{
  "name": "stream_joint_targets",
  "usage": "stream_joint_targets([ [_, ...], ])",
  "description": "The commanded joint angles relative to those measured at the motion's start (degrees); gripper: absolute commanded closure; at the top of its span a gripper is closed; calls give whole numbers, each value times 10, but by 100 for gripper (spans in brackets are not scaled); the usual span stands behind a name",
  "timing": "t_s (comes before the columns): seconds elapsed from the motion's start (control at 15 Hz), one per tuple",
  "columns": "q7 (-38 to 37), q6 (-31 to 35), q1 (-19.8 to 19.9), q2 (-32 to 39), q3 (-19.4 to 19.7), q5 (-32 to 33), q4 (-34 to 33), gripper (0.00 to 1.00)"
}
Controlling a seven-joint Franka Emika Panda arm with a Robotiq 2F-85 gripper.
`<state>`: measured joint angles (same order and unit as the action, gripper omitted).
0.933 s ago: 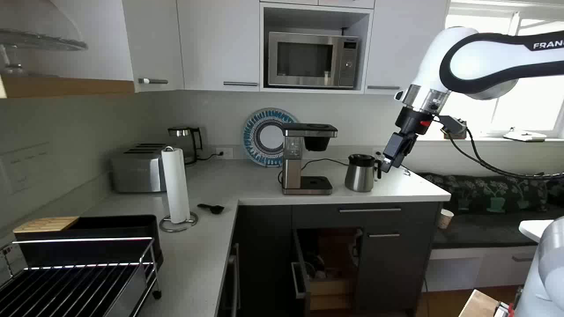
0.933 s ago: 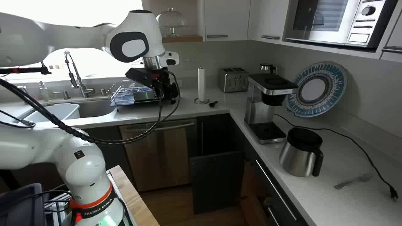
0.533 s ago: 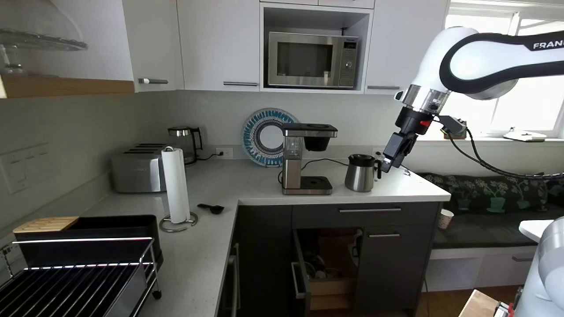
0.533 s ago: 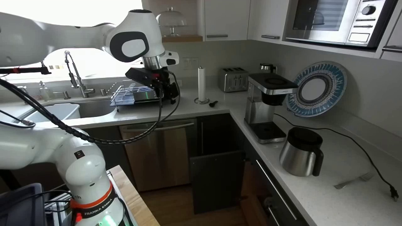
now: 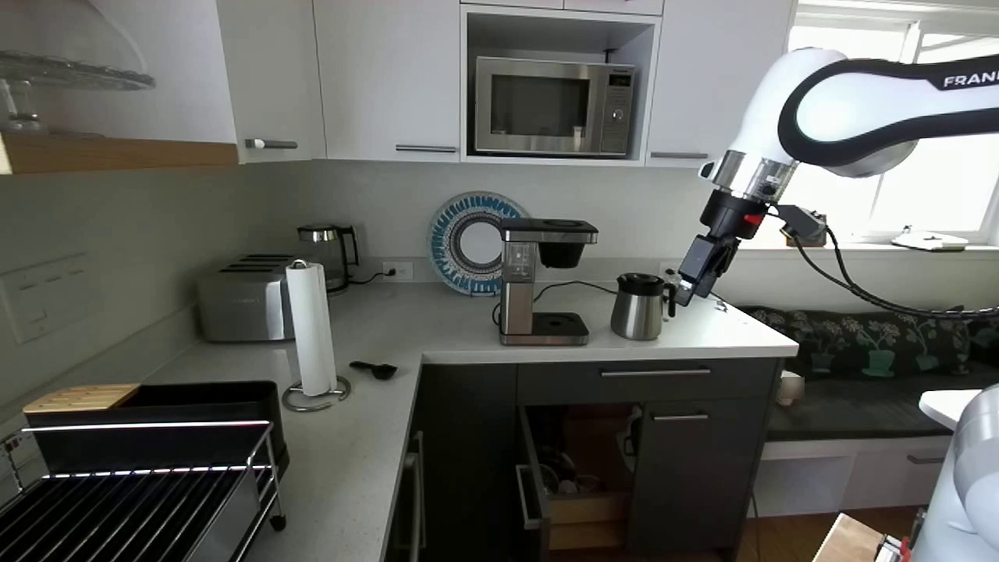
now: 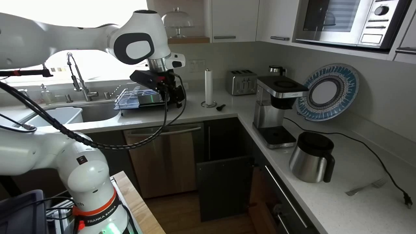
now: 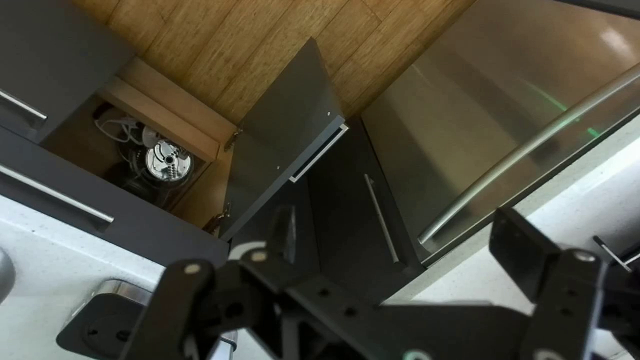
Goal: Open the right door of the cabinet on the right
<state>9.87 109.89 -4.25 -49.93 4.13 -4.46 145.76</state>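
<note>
Charcoal cabinet: left door swung out, right door shut.
From left in an exterior view: the left door, edge-on; the light-wood interior; then the right door, flush, with a horizontal bar handle high on its face. At right the arm reaches in, its gripper raised, touching nothing, fingers spread wide with nothing between them in the wrist view. The step appears to be the approach. Best, it seems, to skirt the left door's free edge, drop level with the bar handle and straddle it, one finger above and one below, before closing. The handle's place nearer the left door suggests a swing from the far side, so the pull should likely start straight, then bend into an arc.
</note>
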Motion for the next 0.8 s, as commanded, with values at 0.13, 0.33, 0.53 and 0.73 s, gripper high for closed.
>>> stream_joint_targets([
  [0.13, -28, -3, 40, 90, 35, -14, -1, 0],
  [0.33, -60, 58, 79, 153, 44, -11, 22, 0],
  [0.53, -102, 131, 116, 223, 45, -6, 40, 0],
  [0.73, -133, 224, 152, 305, 62, -7, 54, 0],
])
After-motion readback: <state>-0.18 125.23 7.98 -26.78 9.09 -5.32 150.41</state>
